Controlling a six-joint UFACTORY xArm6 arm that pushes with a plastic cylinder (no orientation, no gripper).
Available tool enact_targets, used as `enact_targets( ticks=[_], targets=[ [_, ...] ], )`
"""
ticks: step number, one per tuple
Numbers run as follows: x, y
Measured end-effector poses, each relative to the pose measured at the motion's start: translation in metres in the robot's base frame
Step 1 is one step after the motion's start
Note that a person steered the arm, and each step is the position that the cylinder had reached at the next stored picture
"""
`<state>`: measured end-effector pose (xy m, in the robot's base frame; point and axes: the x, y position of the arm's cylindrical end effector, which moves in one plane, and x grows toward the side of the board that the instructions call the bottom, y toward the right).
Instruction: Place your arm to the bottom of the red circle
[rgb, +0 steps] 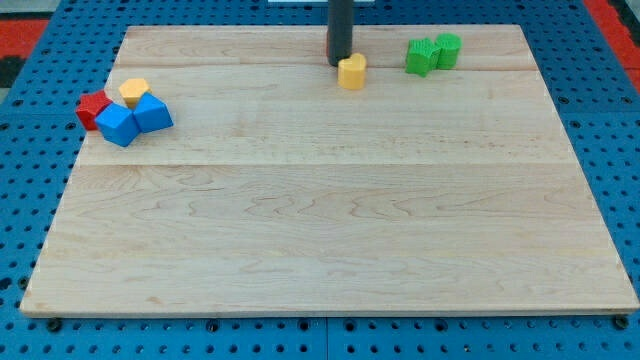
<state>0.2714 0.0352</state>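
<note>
My tip (338, 63) is near the view's top centre, touching or just left of a yellow block (351, 72). A red block (93, 108), its shape partly hidden, lies at the board's left edge, far to the left of my tip. Against it sit a yellow hexagonal block (134, 92) and two blue blocks (117, 124) (152, 112). Another red block shows partly, behind my tip.
Two green blocks (421, 56) (447, 49) stand side by side at the view's top right. The wooden board (330, 230) lies on a blue pegboard surface.
</note>
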Motion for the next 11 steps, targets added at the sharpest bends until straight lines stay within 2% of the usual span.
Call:
enact_targets(
  ticks=[1, 3, 5, 7, 8, 9, 10, 11],
  targets=[
    [0.004, 0.032],
    [-0.069, 0.036],
    [-0.071, -0.078],
    [-0.067, -0.080],
    [-0.056, -0.067],
    [-0.026, -0.059],
    [0.025, -0.064],
    [0.043, -0.010]
  ],
)
